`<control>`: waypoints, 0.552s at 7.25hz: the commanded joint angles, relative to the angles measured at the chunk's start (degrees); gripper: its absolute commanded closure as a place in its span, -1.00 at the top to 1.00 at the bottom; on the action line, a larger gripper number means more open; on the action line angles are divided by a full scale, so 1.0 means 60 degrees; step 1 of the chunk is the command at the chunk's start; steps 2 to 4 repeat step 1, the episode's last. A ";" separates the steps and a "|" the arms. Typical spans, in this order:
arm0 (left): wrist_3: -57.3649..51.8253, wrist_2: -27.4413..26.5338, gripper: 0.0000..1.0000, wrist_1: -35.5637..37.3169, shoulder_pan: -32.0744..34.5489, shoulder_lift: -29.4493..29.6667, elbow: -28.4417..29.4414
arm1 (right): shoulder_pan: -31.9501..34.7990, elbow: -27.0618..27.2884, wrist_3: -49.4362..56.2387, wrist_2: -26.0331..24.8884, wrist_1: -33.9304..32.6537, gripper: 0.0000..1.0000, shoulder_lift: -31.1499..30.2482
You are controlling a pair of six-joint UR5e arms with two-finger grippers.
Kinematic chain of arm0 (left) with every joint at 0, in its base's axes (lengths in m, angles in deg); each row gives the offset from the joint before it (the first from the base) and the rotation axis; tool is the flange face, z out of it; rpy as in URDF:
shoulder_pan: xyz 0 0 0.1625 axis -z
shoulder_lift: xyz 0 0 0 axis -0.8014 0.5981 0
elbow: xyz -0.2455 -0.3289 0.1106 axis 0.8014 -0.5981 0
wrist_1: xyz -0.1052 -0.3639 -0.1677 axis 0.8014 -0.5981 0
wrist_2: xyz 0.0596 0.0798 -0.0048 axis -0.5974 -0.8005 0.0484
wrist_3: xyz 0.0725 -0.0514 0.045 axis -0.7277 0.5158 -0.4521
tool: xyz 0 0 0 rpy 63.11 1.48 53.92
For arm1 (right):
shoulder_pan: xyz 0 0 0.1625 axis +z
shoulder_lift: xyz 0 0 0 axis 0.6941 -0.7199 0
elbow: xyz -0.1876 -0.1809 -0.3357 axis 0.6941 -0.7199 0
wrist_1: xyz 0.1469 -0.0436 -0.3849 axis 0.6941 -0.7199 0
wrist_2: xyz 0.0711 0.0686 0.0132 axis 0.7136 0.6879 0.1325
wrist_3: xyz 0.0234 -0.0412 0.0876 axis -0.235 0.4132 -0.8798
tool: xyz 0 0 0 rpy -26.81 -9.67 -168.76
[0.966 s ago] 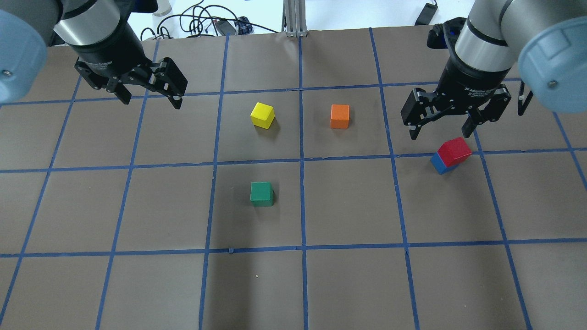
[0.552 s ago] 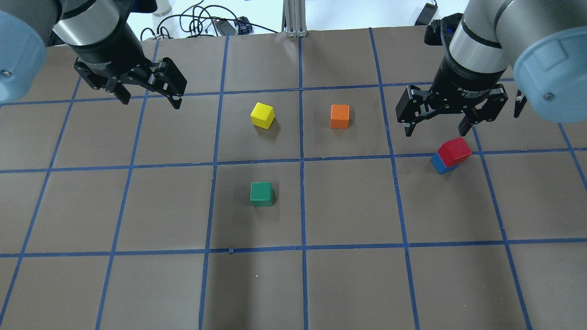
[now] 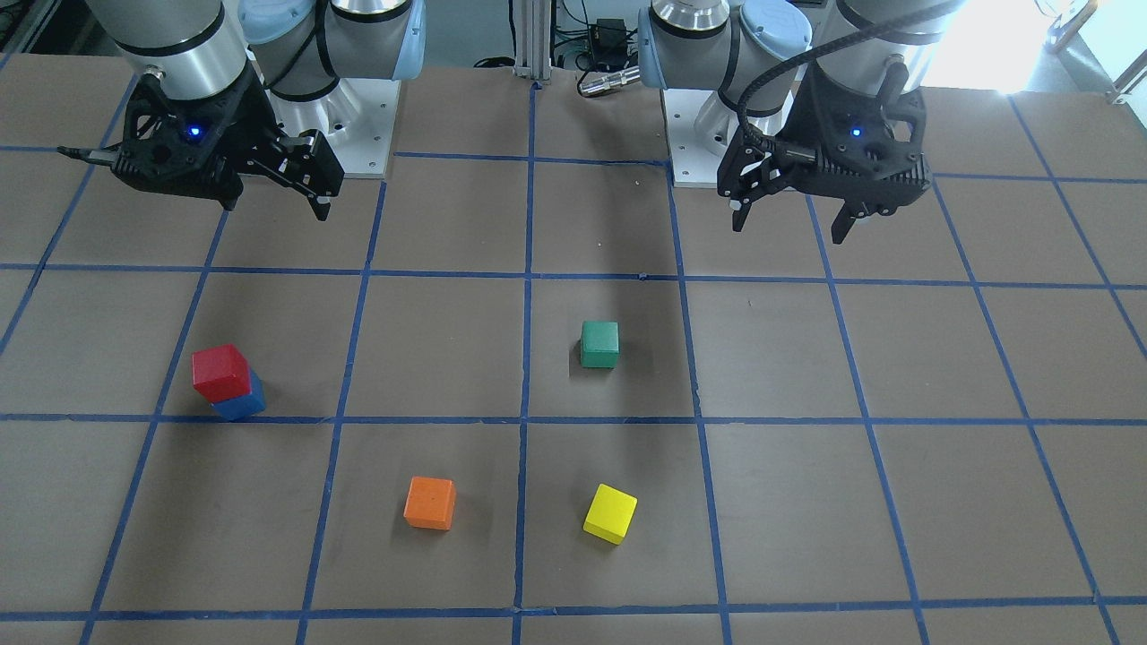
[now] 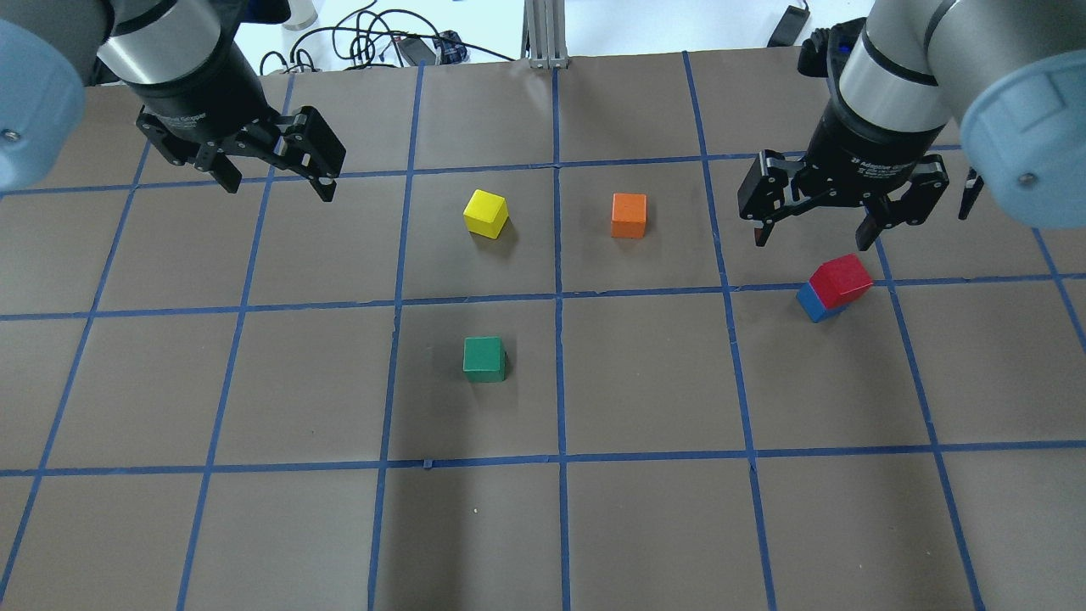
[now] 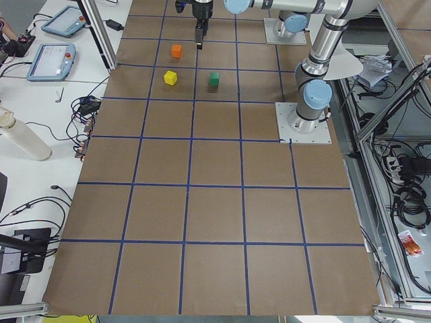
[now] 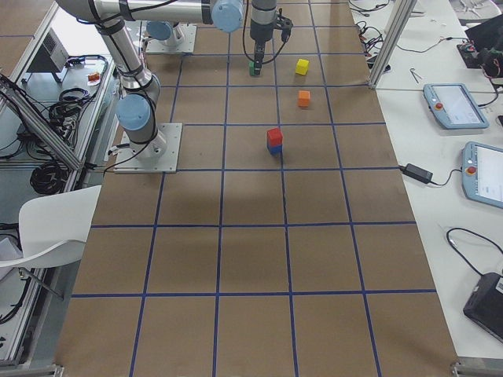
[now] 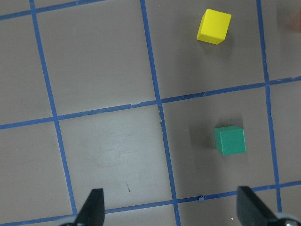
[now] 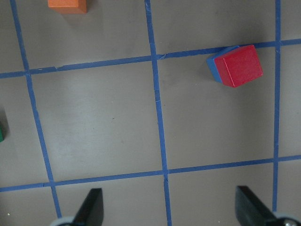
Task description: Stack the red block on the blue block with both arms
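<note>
The red block (image 4: 840,280) sits on the blue block (image 4: 810,304), slightly turned against it, on a grid line at the right of the table. The stack also shows in the front view, red block (image 3: 219,372) over blue block (image 3: 240,405), and in the right wrist view (image 8: 241,66). My right gripper (image 4: 811,242) is open and empty, raised just beyond the stack and apart from it. My left gripper (image 4: 280,191) is open and empty, high over the far left of the table, far from the stack.
A yellow cube (image 4: 486,212) and an orange cube (image 4: 629,215) lie in the far middle squares, and a green cube (image 4: 484,358) lies nearer the centre. Cables (image 4: 382,42) and a metal post (image 4: 547,34) stand past the far edge.
My right gripper has shifted slightly above the stack and stays open. The stack, the other cubes and the left arm have not moved.
</note>
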 commanded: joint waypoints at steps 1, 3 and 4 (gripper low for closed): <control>0.0000 0.0000 1.00 0.0000 0.0000 -0.0006 0.0014 | 0.0004 0.0008 -0.0014 0.0013 -0.0031 1.00 -0.0050; 0.0000 0.0000 1.00 0.0000 0.0000 -0.0006 0.0014 | 0.0004 0.0008 -0.0014 0.0013 -0.0031 1.00 -0.0050; 0.0000 0.0000 1.00 0.0000 0.0000 -0.0006 0.0014 | 0.0004 0.0008 -0.0014 0.0013 -0.0031 1.00 -0.0050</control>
